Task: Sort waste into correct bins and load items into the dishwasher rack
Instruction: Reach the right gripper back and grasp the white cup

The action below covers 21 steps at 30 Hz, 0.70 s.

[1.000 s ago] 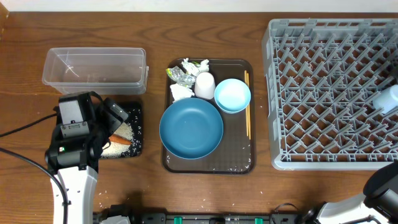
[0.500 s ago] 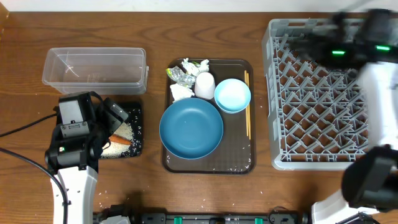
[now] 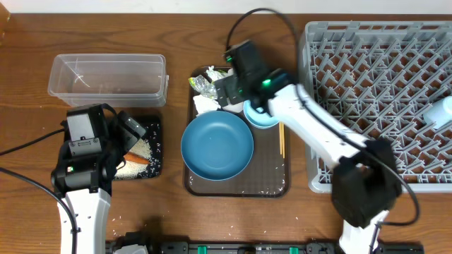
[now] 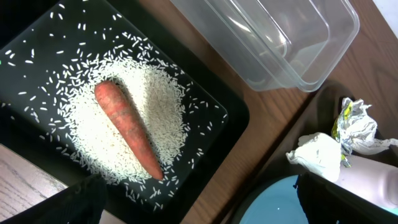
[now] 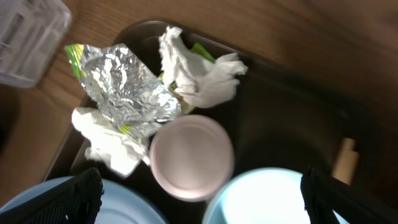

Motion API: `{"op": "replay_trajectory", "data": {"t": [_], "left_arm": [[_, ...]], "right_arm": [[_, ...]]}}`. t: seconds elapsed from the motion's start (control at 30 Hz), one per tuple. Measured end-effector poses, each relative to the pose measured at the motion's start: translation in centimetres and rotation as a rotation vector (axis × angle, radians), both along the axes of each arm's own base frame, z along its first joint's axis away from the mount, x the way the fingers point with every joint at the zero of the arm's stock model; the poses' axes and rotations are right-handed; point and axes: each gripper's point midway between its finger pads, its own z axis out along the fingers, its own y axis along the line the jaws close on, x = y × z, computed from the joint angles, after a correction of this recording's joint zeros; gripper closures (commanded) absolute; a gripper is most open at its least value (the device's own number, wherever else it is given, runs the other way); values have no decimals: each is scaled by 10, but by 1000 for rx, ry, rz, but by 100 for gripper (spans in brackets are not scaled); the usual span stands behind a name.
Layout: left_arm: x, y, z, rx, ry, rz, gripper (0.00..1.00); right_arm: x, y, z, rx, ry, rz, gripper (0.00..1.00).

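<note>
The right wrist view is showing what the arm is covering from overhead: a small white cup point(image 5: 189, 155) sitting on the brown serving tray point(image 5: 298, 112), just beside the crumpled silvery-green wrapper point(image 5: 124, 90) and the white tissues point(image 5: 199, 74). The right fingers point(image 5: 68, 199) are hanging above them, spread wide and grasping nothing. The left wrist view is showing the carrot piece point(image 4: 127, 127) lying on heaped rice point(image 4: 158, 99) in the black tray point(image 4: 37, 43), with the left fingers point(image 4: 62, 205) released and empty. Overhead, the dark-blue dish point(image 3: 217, 146) is filling the serving tray's near half. The chopsticks point(image 3: 281, 137) are lying along its right side, and the light-blue bowl point(image 3: 265, 116) is partly hidden under the arm. The clear tub point(image 3: 106, 76) is sitting behind the black tray. The grey rack point(image 3: 374, 85) is standing at the right of the counter point(image 3: 176, 35), holding a pale cup point(image 3: 441, 111).
</note>
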Motion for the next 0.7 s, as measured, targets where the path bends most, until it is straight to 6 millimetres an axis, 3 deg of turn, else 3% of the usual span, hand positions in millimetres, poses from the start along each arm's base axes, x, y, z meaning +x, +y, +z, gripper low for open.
{"op": "replay_trajectory", "data": {"t": [0.27, 0.57, 0.7], "left_arm": [[0, 0, 0, 0, 0, 0, 0], [0, 0, 0, 0, 0, 0, 0], [0, 0, 0, 0, 0, 0, 0]], "right_arm": [[6, 7, -38, -31, 17, -54, 1], [6, 9, -67, -44, 60, -66, 32], [8, 9, -65, -41, 53, -74, 35]]}}
